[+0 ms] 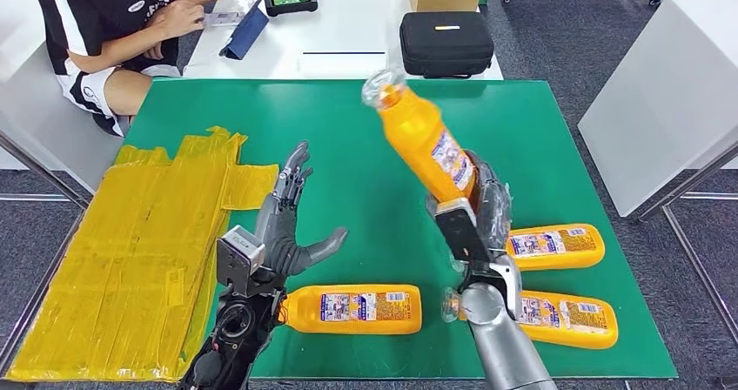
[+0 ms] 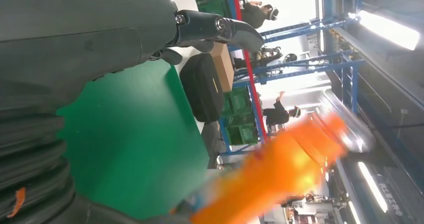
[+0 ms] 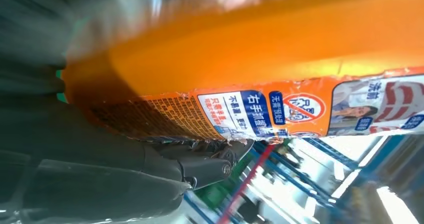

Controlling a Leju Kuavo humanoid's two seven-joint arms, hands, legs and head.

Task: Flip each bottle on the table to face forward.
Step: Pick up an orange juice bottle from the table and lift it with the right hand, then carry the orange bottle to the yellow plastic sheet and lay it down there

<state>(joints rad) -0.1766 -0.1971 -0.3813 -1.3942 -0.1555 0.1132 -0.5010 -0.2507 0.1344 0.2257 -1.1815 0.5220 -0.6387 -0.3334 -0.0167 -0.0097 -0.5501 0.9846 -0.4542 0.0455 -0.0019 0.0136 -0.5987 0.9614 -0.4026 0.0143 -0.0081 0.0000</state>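
The right hand (image 1: 484,205) grips a raised orange bottle (image 1: 424,138); the left hand (image 1: 291,225) hovers spread, empty. Three bottles (image 1: 355,309) lie flat on the green mat (image 1: 348,129) near yellow tape (image 1: 139,259).

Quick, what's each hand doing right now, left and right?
Left hand: open, fingers spread, holding nothing.
Right hand: holding an orange bottle lifted off the green table, cap end up and tilted.

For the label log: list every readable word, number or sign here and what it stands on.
"右手": start of the blue band on the held bottle label; the characters after it are unsure.
Red crossed-circle sign: same label, no words readable.
Labels of the lying bottles: too small.
Print on the person's shirt: too small.
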